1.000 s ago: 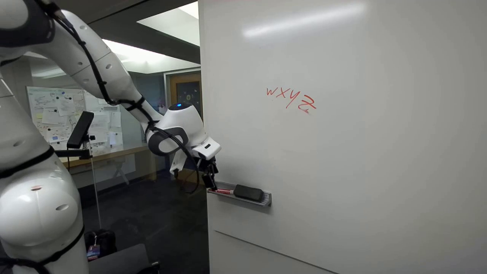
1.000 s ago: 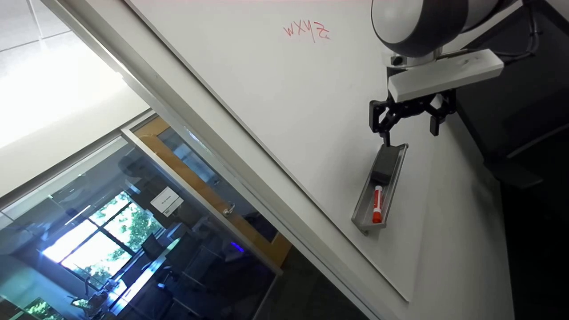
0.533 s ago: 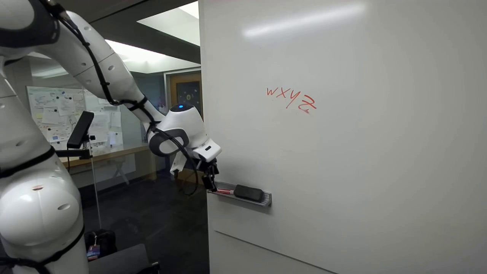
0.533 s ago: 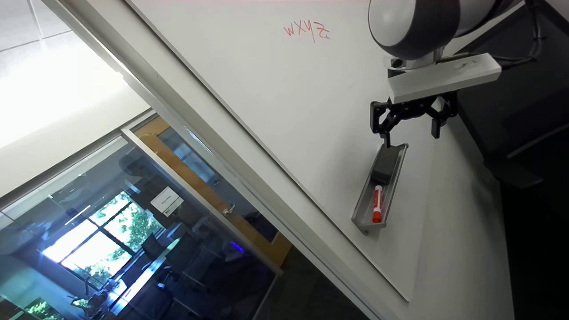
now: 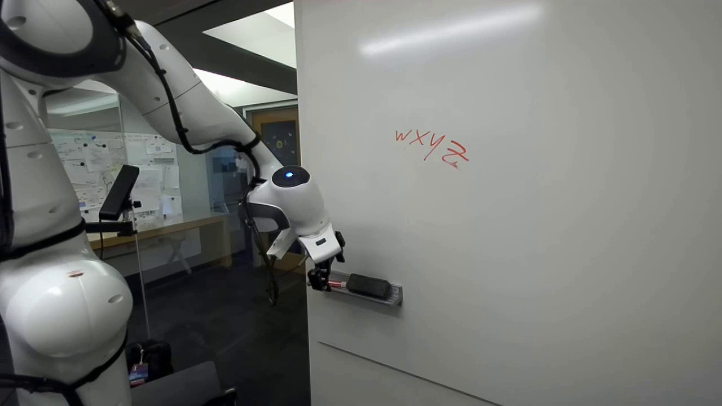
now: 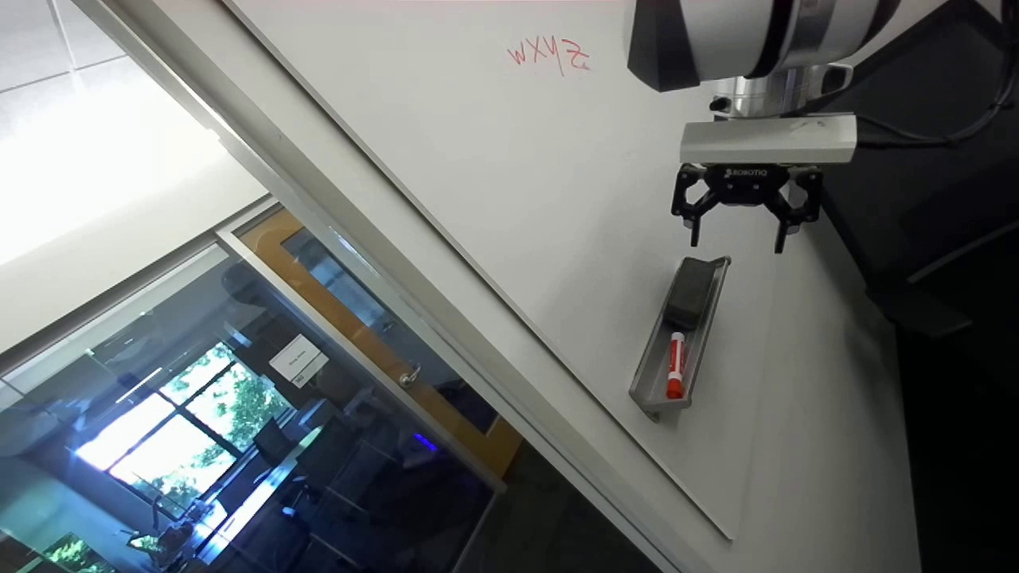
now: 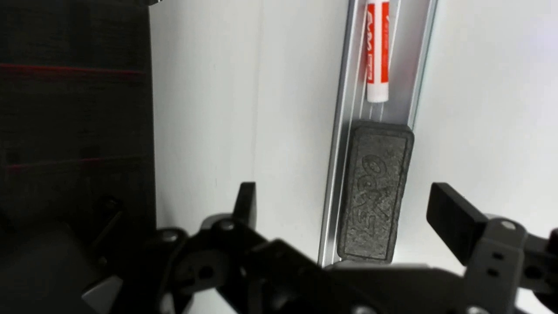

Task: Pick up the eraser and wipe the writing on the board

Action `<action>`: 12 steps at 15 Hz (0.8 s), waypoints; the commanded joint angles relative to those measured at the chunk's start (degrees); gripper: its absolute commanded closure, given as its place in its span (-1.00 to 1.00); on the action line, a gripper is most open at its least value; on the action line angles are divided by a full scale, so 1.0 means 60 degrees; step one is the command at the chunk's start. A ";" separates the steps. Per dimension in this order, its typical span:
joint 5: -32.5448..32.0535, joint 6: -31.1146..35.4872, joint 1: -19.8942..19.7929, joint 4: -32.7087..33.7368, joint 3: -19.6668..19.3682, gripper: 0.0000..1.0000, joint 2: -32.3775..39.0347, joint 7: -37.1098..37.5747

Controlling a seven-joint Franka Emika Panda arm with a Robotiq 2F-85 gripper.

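The eraser (image 5: 368, 286) is a dark rectangular block lying on the grey ledge (image 5: 396, 295) of the white board (image 5: 536, 254). It also shows in an exterior view (image 6: 690, 293). The writing (image 5: 433, 146), red letters "wxyz", is higher on the board and also shows in an exterior view (image 6: 551, 54). My gripper (image 6: 737, 247) is open and empty, above the eraser's end of the ledge and apart from it. In the wrist view the eraser (image 7: 375, 196) appears between the two spread fingers (image 7: 344, 187), nearer the right one. Its near end is close to the gripper body's outline.
A red and white marker (image 7: 378, 52) lies on the ledge in line with the eraser, past its far end. It also shows in both exterior views (image 5: 337, 284) (image 6: 676, 366). The ledge has a raised outer lip (image 6: 710, 318). A dark floor lies beside the board.
The wrist has turned, but the gripper is still tilted. The arm has moved toward the board. The fingers stay open; eraser, marker and writing have not moved.
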 commanded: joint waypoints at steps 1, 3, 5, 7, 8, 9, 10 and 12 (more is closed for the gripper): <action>0.2666 -0.0051 0.0543 0.0747 -0.0641 -1.00 0.0347 -0.2299; 0.4146 -0.0107 0.0584 0.1033 -0.0735 -1.00 0.0566 -0.3991; 0.5634 -0.0145 0.0526 0.1308 -0.0696 -1.00 0.0798 -0.5620; 0.7276 -0.0095 0.0426 0.1656 -0.0578 -1.00 0.1188 -0.7228; 0.8108 -0.0061 0.0393 0.1853 -0.0522 -1.00 0.1471 -0.8020; 0.8922 -0.0081 0.0357 0.2034 -0.0490 -1.00 0.1735 -0.8802; 0.7858 -0.0020 0.0445 0.1466 -0.0558 -1.00 0.1087 -0.7751; 0.8020 -0.0020 0.0445 0.1523 -0.0563 -1.00 0.1306 -0.8040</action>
